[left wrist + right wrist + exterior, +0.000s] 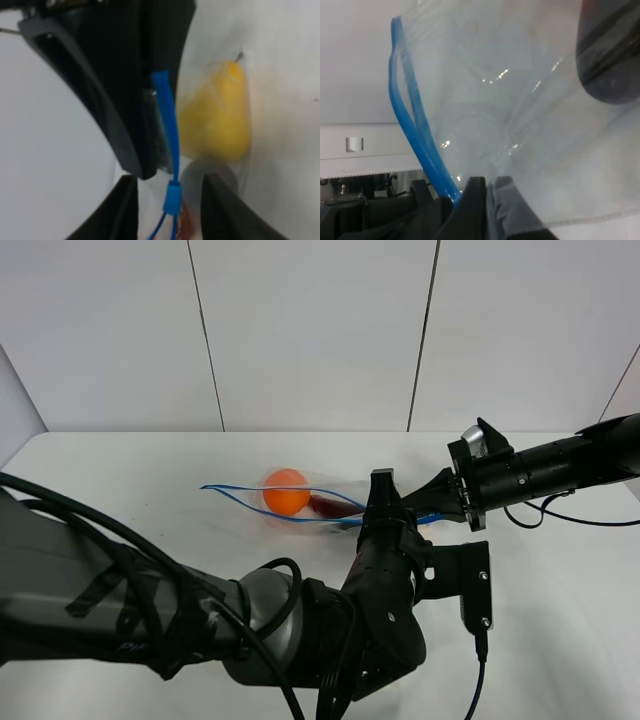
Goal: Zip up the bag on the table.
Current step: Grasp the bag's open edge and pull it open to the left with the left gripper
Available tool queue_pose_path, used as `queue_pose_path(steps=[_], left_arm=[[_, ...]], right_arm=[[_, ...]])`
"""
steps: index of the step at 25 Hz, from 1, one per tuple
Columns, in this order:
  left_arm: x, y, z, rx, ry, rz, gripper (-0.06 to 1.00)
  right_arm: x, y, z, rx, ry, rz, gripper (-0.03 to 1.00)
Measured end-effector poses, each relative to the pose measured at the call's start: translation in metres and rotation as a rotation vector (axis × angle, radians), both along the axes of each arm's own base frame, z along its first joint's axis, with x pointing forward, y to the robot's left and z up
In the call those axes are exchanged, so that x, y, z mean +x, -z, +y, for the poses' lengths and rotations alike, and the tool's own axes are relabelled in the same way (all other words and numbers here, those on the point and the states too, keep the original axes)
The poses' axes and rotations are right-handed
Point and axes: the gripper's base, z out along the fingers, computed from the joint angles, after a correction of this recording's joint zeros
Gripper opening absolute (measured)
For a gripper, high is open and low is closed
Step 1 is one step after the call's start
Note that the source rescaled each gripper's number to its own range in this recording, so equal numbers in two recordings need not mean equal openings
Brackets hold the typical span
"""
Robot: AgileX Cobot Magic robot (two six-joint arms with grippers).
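Crinkly clear bag [300,502], blue zipper strip [167,115]; left claw [382,502], right claw [436,508] both pinching it.

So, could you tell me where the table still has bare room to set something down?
The table is bare at its far-left corner, left of the bag, and along the front right beyond the left gripper. It is crowded mid-table, where the right gripper and the left one meet at the bag.

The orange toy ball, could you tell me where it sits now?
In the exterior high view, the orange toy ball sits inside the clear plastic zip bag, left of centre.
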Motion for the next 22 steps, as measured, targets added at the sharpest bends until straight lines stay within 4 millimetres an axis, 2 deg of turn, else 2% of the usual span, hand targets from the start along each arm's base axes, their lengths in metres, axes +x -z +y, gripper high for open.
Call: queue_pose_path(steps=[7, 17, 22], left_arm=[[0.0002, -0.0003, 0.0003, 0.012, 0.002, -0.007, 0.14], [-0.0004, -0.0004, 0.0001, 0.035, 0.013, -0.016, 0.12], [-0.0004, -0.0004, 0.0001, 0.036, 0.013, -0.016, 0.07]], right_arm=[[0.0000, 0.0000, 0.0000, 0.000, 0.000, 0.001, 0.00], [0.0000, 0.0000, 0.0000, 0.000, 0.001, 0.002, 0.00], [0.0000, 0.0000, 0.0000, 0.000, 0.002, 0.003, 0.00]])
